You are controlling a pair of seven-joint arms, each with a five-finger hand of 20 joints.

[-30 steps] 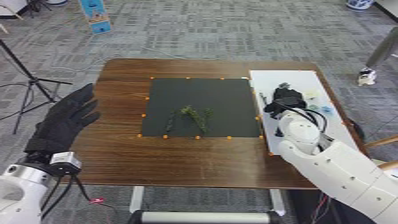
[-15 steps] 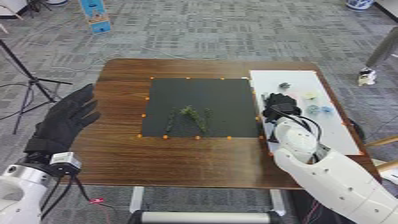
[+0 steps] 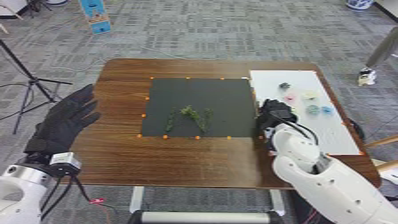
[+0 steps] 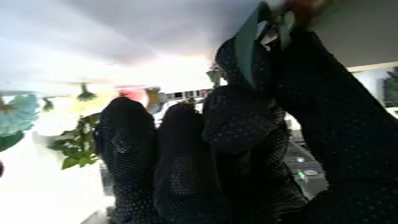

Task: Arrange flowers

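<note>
Six flowers (image 3: 310,94) on one white board (image 3: 333,137); three green sprigs (image 3: 188,111) on one black mat (image 3: 204,90); one table (image 3: 178,162)

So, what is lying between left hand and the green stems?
In the head view, bare brown table and the edge of the black mat, with orange marks, lie between the left hand and the stems.

No lettering can be read (the blue panel (image 3: 98,26) is too small to tell)

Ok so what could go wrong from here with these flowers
The leafy stem pinched in the right hand might slip or twist. Setting it down on the black mat could nudge the sprigs lying there. The hand might also brush the pink flower nearby on the white board.
</note>
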